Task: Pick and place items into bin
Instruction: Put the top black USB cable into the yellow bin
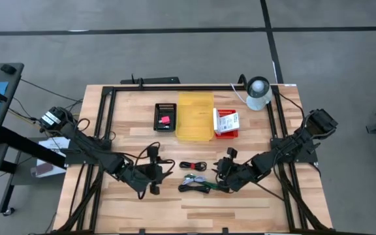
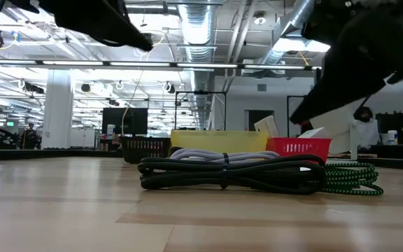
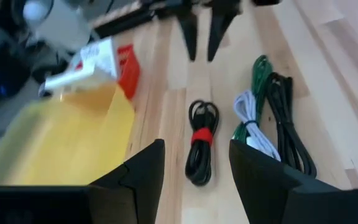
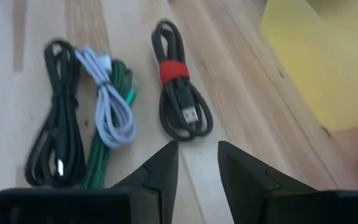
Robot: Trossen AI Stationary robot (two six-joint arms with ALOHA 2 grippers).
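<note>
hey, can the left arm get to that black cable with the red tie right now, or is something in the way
Probably yes. The left gripper is open and aimed at the black cable with the red tie, with bare table between them. The other cables lie off to one side, and the right gripper hangs beyond the cable, not across the path.

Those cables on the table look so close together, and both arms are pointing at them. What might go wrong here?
The black coiled cable with a red tie lies between the open left gripper and the open right gripper, which face each other, so the arms might collide if both reach. The white cable, green braided cable and long black cable lie bunched together, so grabbing one could drag the others along.
</note>
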